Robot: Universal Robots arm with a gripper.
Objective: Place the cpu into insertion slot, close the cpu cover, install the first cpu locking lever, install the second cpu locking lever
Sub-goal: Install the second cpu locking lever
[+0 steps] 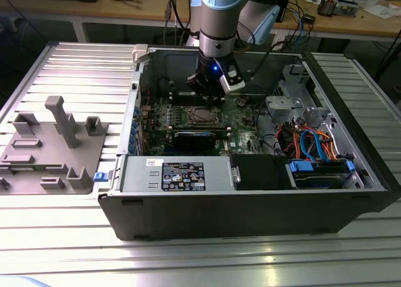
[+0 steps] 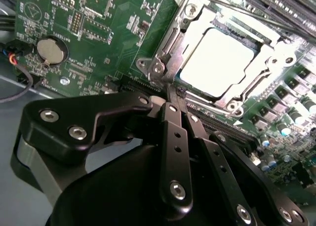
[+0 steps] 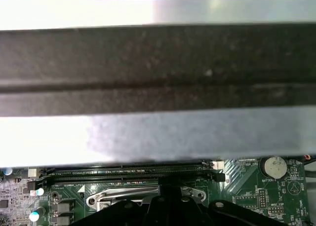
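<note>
The cpu (image 2: 217, 63), a pale square chip, lies in the socket on the green motherboard. The cpu cover (image 2: 183, 46), a silvery frame, lies flat around it. My gripper (image 2: 173, 94) is shut, its black fingers (image 2: 174, 132) pressed together with nothing visible between them. The tips sit at the socket's corner, beside a silvery hinge bracket (image 2: 157, 70). I cannot make out the locking levers apart from the frame. In the exterior view my gripper (image 1: 205, 96) hangs inside the open computer case just behind the socket (image 1: 196, 115). The cover's edge (image 3: 123, 196) shows in the first wrist view.
A coin battery (image 2: 52, 49) sits on the board away from the socket. Memory slots (image 3: 128, 174) run beside it, with the case wall (image 3: 158, 63) behind. A black module (image 1: 199, 138), power supply (image 1: 182, 174) and cabled drive bay (image 1: 319, 149) fill the case. A grey fixture (image 1: 53, 143) stands outside on the exterior view's left.
</note>
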